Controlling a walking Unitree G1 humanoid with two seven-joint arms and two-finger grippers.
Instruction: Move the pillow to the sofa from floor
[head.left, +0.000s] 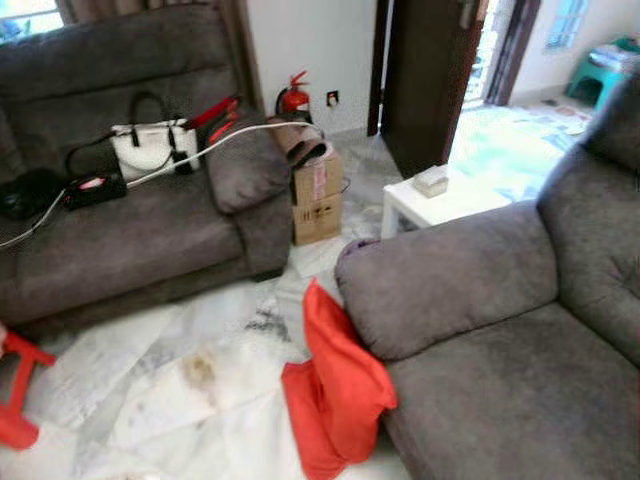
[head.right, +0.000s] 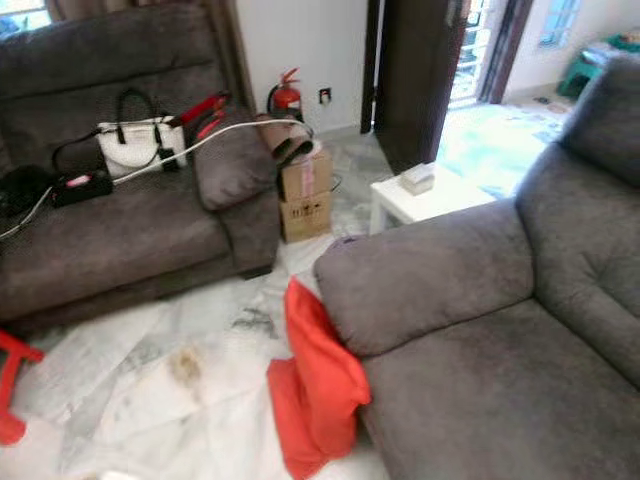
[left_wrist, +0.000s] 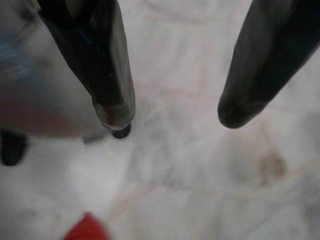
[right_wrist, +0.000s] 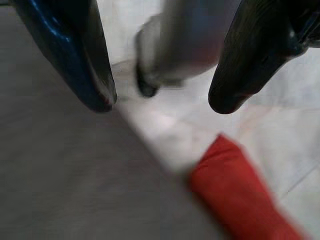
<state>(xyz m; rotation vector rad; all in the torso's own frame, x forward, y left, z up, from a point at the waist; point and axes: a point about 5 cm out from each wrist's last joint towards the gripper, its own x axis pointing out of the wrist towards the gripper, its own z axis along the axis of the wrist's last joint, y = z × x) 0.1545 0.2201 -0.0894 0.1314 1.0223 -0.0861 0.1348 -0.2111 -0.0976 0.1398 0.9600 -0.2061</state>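
1. Red pillow (head.left: 335, 385) on the marble floor (head.left: 180, 380), leaning vs. front corner of the near grey sofa (head.left: 500, 340), just below its armrest.
2. Left gripper (left_wrist: 172, 112): fingers spread, nothing btwn them, above bare floor; red bit at frame edge.
3. Right gripper (right_wrist: 160, 102): fingers apart, empty, over sofa edge w/ pillow close by.
4. Far sofa (head.left: 120, 230) carries a white handbag (head.left: 150, 145) + cable.
5. Cardboard box (head.left: 317, 200), fire extinguisher (head.left: 293, 97), white side table (head.left: 440, 205) btwn the sofas.

We see a pale marble floor (head.left: 200, 340), two grey couches (head.left: 120, 240), a white side surface (head.left: 440, 200), an open dark door (head.left: 425, 70), daylight beyond.
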